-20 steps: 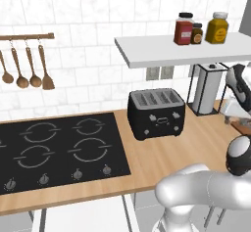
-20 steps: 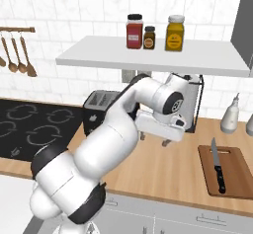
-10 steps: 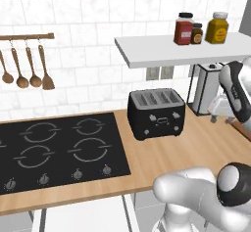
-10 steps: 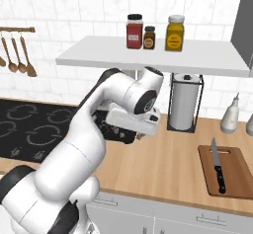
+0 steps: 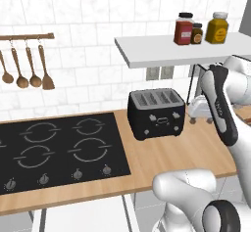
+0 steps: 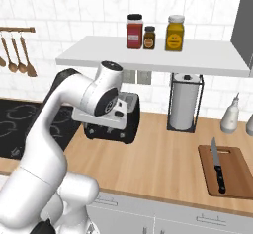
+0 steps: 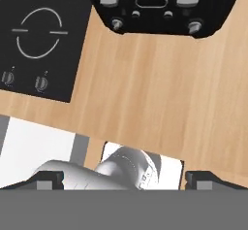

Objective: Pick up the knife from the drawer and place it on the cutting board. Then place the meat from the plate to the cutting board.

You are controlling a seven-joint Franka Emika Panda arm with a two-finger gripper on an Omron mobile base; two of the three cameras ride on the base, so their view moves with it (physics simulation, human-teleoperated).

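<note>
The knife (image 6: 218, 171), black handle towards me and slim blade pointing away, lies on the reddish-brown cutting board (image 6: 233, 175) at the right end of the counter. My gripper (image 7: 126, 179) is open and empty, its two dark fingertips (image 7: 48, 179) far apart. It hangs over the wooden counter in front of the toaster, well left of the board, looking straight down. Below the counter's edge a white drawer (image 5: 83, 216) stands pulled out. The meat and the plate are out of view.
A black toaster (image 6: 126, 124) stands just behind my hand, with the black hob (image 5: 54, 152) to its left. A paper-towel holder (image 6: 185, 102) and a white bottle (image 6: 231, 117) stand at the back right. A shelf (image 6: 148, 55) with three jars hangs above.
The arm has swung left along the counter, from near the paper-towel holder to in front of the toaster. The knife has stayed on the board. The gripper has stayed open.
</note>
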